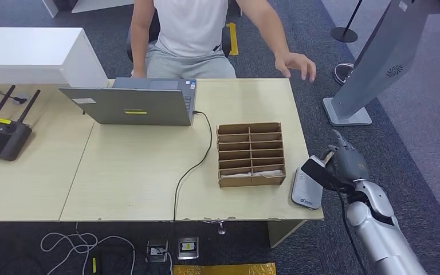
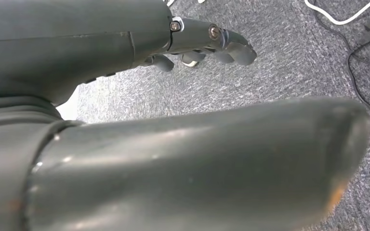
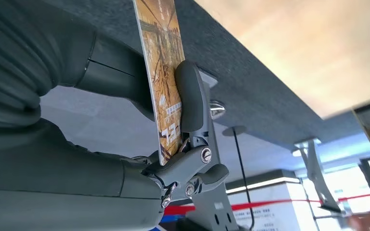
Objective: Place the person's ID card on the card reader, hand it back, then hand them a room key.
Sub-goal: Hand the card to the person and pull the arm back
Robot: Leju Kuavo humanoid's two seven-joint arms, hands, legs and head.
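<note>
My right hand, silver arm with dark fingers, sits off the table's right front corner, pinching a thin flat card with a brown-gold printed face between thumb and fingers; in the right wrist view the card stands on edge in the pinch, its long axis running out of the hand. Can't tell from the print whether it's the ID card or a room key.

Just beside that hand, toward the table, lies the white oblong card reader, at the right front corner of the pale wooden table. Its long axis runs roughly front-to-back. In the head view the dark camera on my right wrist hangs over the reader's far end; touching or not, can't tell.

My left hand hangs over grey carpet, fingers stretched out, holding nothing. So the right hand is the near one for the reader.

Further in: brown cardboard slotted organiser box, left of the reader. Beyond it a grey laptop.

Farthest: person's hand open past the table's far right corner, straight ahead of my right hand; any hand-back would reach forward along the table's right edge.
</note>
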